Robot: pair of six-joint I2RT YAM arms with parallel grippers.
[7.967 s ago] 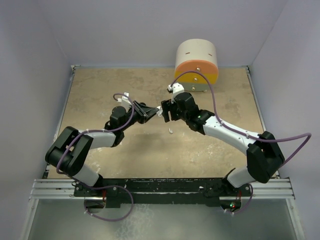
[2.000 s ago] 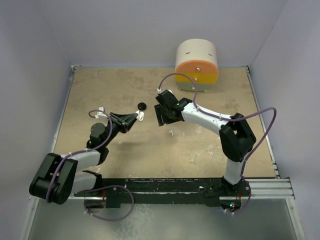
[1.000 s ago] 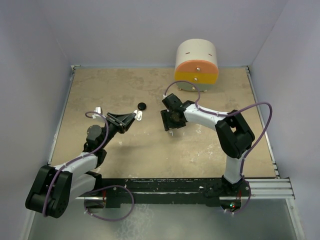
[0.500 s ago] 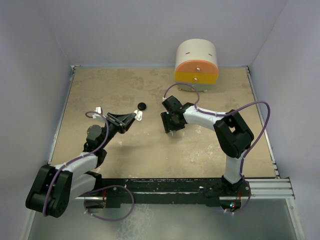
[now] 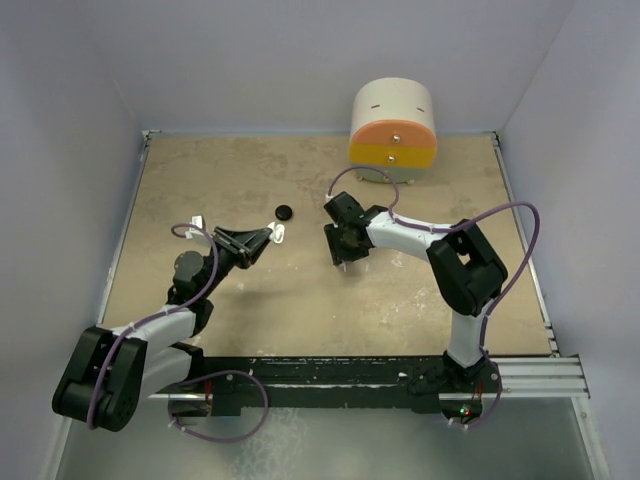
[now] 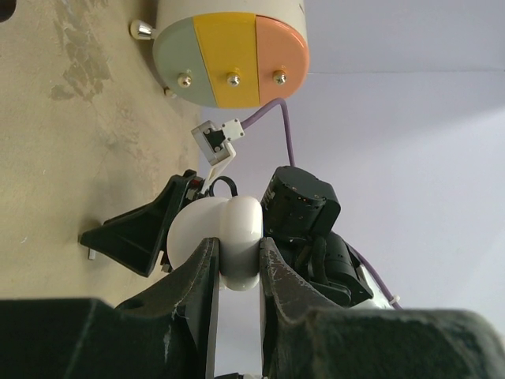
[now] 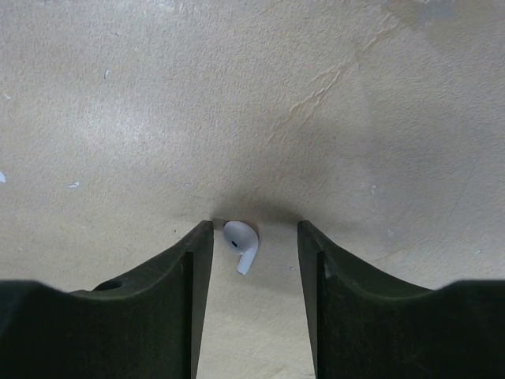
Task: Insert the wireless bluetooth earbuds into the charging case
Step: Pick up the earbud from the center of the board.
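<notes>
Earbud [image 7: 241, 243] between parted jaws
Smooth white bean-shaped earbud, its short stem pointing to 5 o'clock, lies on the mottled, sandy counter [image 7: 118, 95] between the right jaws, which stand apart. Left jaws are clamped on a glossy, rounded white charging case [image 6: 237, 229], at the earbud's 10 o'clock from overhead.

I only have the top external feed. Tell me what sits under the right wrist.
Observer: A white earbud lies on the table inside the right gripper, whose jaws are open.
Operator: Report whether either finger touches it.
Observer: Neither does; bare table shows on both sides of it.
Operator: Now give me the left gripper's load.
Observer: The left gripper is shut on a white charging case, pinched between both fingers.
</notes>
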